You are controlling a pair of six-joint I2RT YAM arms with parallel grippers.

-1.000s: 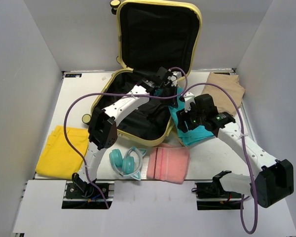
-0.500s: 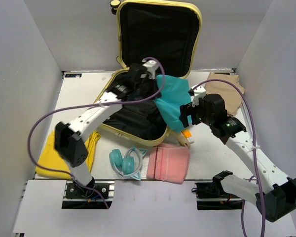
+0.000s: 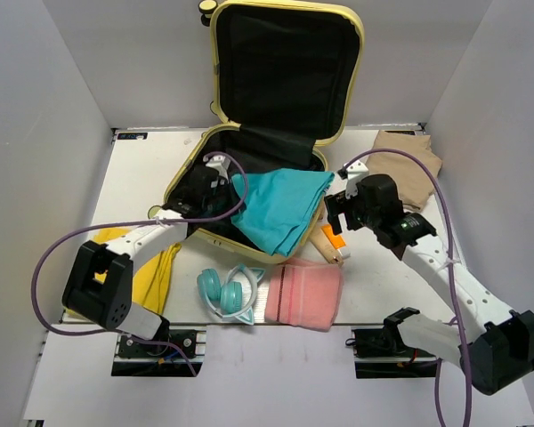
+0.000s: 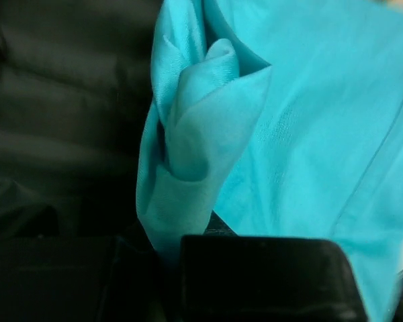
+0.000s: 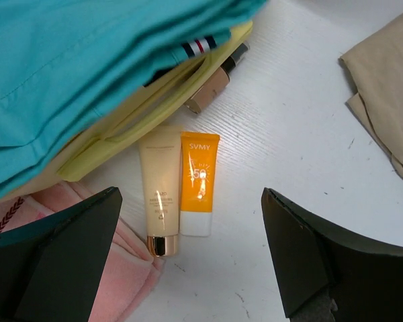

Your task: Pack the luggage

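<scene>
Teal garment (image 3: 280, 205): 1 pc. Draped over right rim of luggage (image 3: 285, 71), part in the base, part hanging out. We judge it mid-placement.
luggage: 1. On table (image 3: 142, 169), back centre. Lid open & propped vs rear wall, so base loads from above.
L gripper (image 3: 215, 181): over base's left side. Fingers look pinched on bunched teal edge, prob. to drag it inward.
R gripper (image 5: 191, 221): fingers spread wide, nothing held. Hovers over tubes. We read it as lining up to help place teal garment.
tubes: 3. orange tube (image 5: 200, 181) & cream tube (image 5: 160, 194) side by side, touching. brown tube (image 5: 211, 84) half under rim.
cloths outside: 3. pink towel (image 3: 303, 294), yellow cloth (image 3: 160, 267), beige garment (image 3: 409, 169).
headphones (image 3: 230, 289): 1, just beside pink towel.
</scene>
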